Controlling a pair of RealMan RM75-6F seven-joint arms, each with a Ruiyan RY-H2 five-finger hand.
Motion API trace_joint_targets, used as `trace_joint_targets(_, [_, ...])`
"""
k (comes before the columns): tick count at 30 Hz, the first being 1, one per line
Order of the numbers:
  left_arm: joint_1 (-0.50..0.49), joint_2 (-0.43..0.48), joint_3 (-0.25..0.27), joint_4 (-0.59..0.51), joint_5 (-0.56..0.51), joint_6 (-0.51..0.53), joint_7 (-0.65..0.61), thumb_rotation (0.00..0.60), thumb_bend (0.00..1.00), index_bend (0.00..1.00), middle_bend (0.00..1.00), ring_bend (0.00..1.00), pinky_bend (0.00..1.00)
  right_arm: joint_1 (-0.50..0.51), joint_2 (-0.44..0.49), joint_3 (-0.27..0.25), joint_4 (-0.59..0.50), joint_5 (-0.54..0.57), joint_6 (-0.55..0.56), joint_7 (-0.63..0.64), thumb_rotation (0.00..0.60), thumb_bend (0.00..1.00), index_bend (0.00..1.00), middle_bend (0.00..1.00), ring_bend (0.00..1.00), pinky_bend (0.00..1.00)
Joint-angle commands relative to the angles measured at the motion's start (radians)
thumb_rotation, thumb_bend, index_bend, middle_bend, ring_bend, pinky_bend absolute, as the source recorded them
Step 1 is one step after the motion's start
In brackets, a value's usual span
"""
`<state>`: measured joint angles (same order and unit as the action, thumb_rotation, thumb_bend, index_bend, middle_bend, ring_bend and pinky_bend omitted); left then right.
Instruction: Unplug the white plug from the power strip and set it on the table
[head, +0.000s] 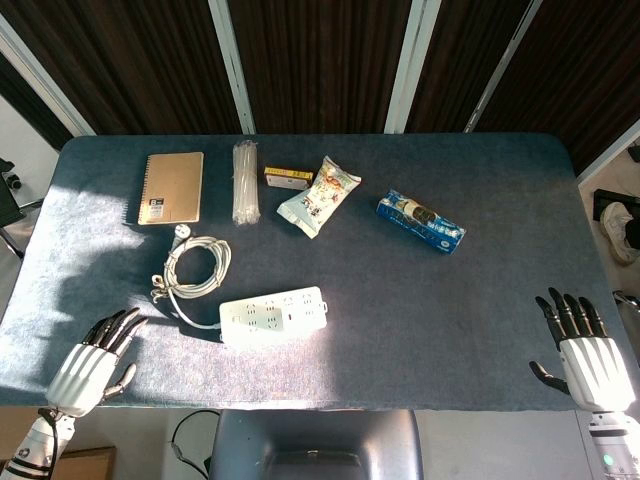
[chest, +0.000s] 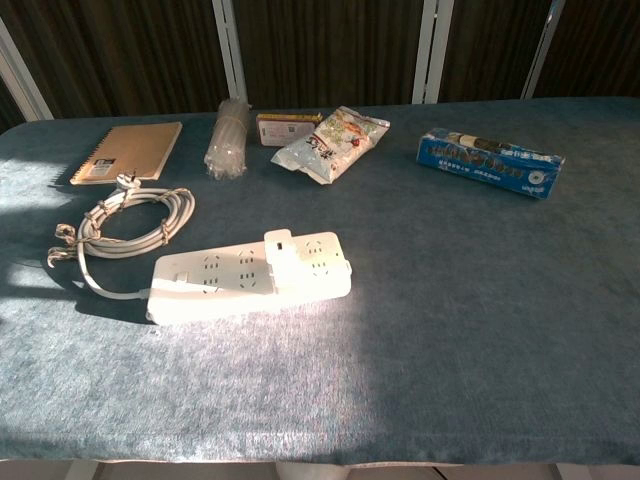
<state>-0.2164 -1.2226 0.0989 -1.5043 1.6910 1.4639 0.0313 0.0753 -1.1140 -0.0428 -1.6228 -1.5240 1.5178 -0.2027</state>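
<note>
- The white plastic power strip lies flat near the front edge of the blue-grey cloth-covered table.
- The small white boxy plug sits seated in the strip's sockets, toward its right half.
- The strip's coiled white cable lies just beyond its left end.
- The left hand hovers at the table's front left corner, fingers apart, holding nothing.
- The right hand hovers at the front right edge, fingers spread and empty.
</note>
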Motion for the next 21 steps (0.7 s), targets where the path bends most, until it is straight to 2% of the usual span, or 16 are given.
trace_joint_targets(1, [-0.011,-0.031,0.006,0.016,0.036,-0.004,-0.024,0.600,0.43,0.00,0.00,0.00,0.14,0.002,-0.006,0.004,-0.003,-0.002,-0.009,-0.015,0.600,0.32,0.00,0.00,0.00,0.00])
trace_joint_targets(4, [-0.035,-0.109,0.002,0.050,0.074,-0.015,-0.069,0.600,0.40,0.00,0.00,0.00,0.14,0.005,-0.016,0.002,-0.002,-0.016,-0.019,-0.015,0.600,0.32,0.00,0.00,0.00,0.00])
trace_joint_targets(6, [-0.055,-0.179,-0.020,0.077,0.078,-0.034,-0.048,0.600,0.40,0.00,0.00,0.00,0.14,0.009,-0.020,0.004,-0.002,-0.013,-0.033,-0.019,0.600,0.32,0.00,0.00,0.00,0.00])
trace_joint_targets(8, [-0.080,-0.271,-0.061,0.116,0.054,-0.074,0.041,0.600,0.39,0.00,0.00,0.00,0.14,0.019,-0.026,0.008,-0.005,-0.008,-0.056,-0.031,0.600,0.32,0.00,0.00,0.00,0.00])
trace_joint_targets(12, [-0.127,-0.383,-0.076,0.096,0.036,-0.167,0.157,0.600,0.40,0.00,0.00,0.00,0.14,0.046,-0.036,0.021,-0.022,-0.010,-0.095,-0.046,0.600,0.31,0.00,0.00,0.00,0.00])
trace_joint_targets(17, [-0.146,-0.482,-0.086,0.076,0.036,-0.198,0.296,0.600,0.40,0.00,0.00,0.00,0.14,0.059,-0.048,0.037,-0.019,0.002,-0.115,-0.042,0.600,0.31,0.00,0.00,0.00,0.00])
trace_joint_targets(21, [-0.162,-0.583,-0.126,0.107,0.044,-0.175,0.398,0.600,0.37,0.00,0.00,0.00,0.14,0.064,-0.052,0.036,-0.008,0.016,-0.141,-0.031,0.600,0.31,0.00,0.00,0.00,0.00])
